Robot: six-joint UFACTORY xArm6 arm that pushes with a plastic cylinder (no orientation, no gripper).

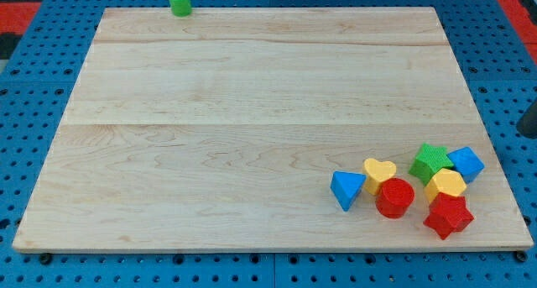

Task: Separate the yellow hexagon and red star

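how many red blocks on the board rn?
2. Red cylinder sits below the yellow heart; red star sits below the yellow hexagon, touching it. None look hidden.

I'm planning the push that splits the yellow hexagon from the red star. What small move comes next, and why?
Probably bring my tip, barely showing at the view's right edge, down beside the red star and nudge it away: it touches the yellow hexagon just above it.

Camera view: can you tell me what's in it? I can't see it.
Seven blocks crowd the wooden board's bottom-right corner; the yellow hexagon touches the red star just below it. A green cylinder sits alone at the top edge. My tip isn't clearly visible.
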